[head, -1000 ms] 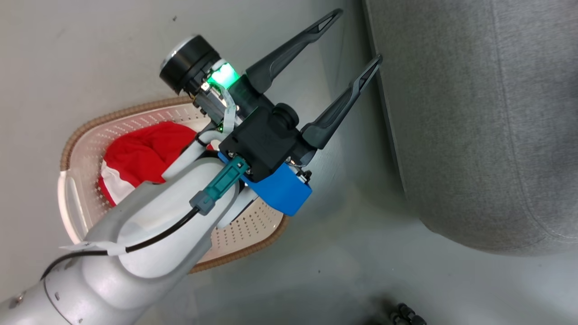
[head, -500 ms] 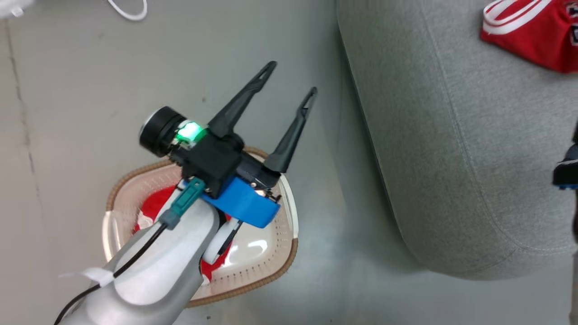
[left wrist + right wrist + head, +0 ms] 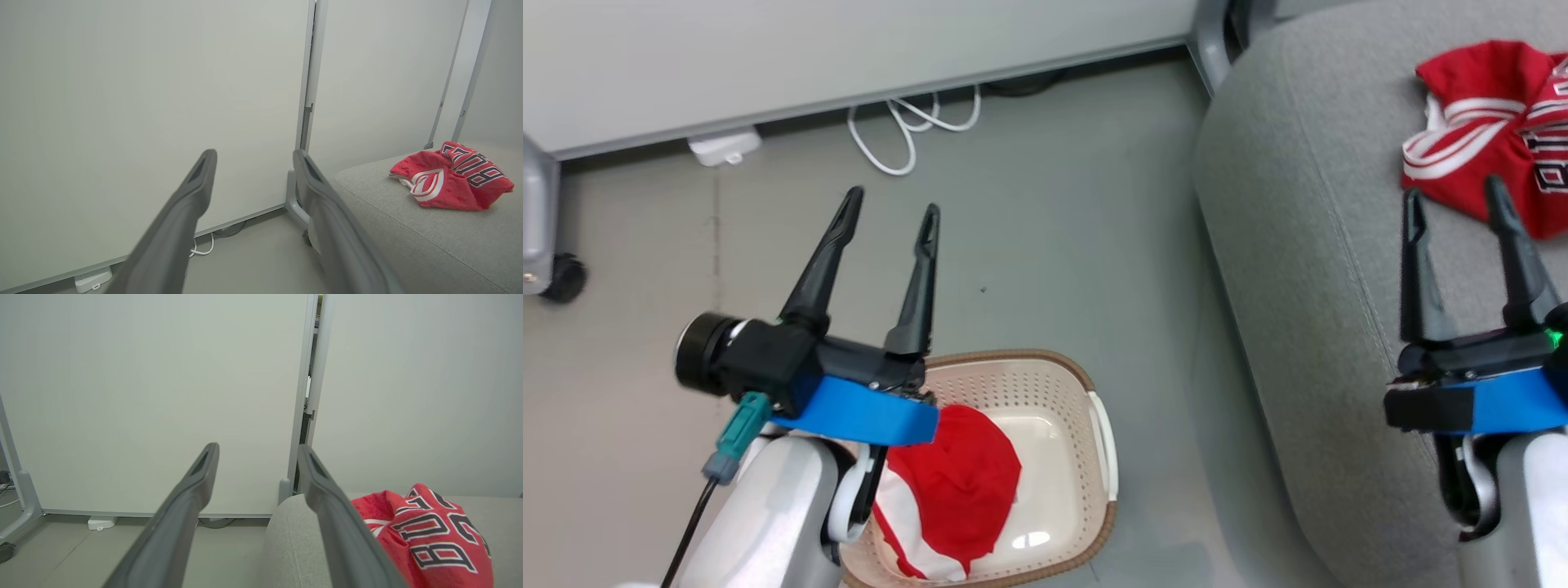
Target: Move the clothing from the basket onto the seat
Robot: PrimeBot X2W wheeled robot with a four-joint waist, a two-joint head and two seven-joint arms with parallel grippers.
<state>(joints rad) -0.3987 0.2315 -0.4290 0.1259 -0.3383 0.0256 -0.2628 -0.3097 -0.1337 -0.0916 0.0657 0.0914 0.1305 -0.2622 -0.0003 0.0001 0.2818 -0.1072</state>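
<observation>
Grey seat [image 3: 1298, 286] at right, its edge running top to bottom, grey floor [image 3: 1054, 245], pale wall [image 3: 849, 57] along the top, cream basket [image 3: 1029, 384] bottom centre, red jersey [image 3: 1486, 122] crumpled on seat upper right, plain red garment [image 3: 956, 482] in basket, long axis top to bottom, left gripper [image 3: 892, 201] and right gripper [image 3: 1452, 189] pointing up, jaws apart, empty

Probably passable floor [image 3: 1160, 327] between basket [image 3: 1013, 384], seat [image 3: 1307, 286]

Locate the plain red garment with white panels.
Head view, lower centre-left: the plain red garment lies inside the basket on the floor, left of the grey sofa.
</observation>
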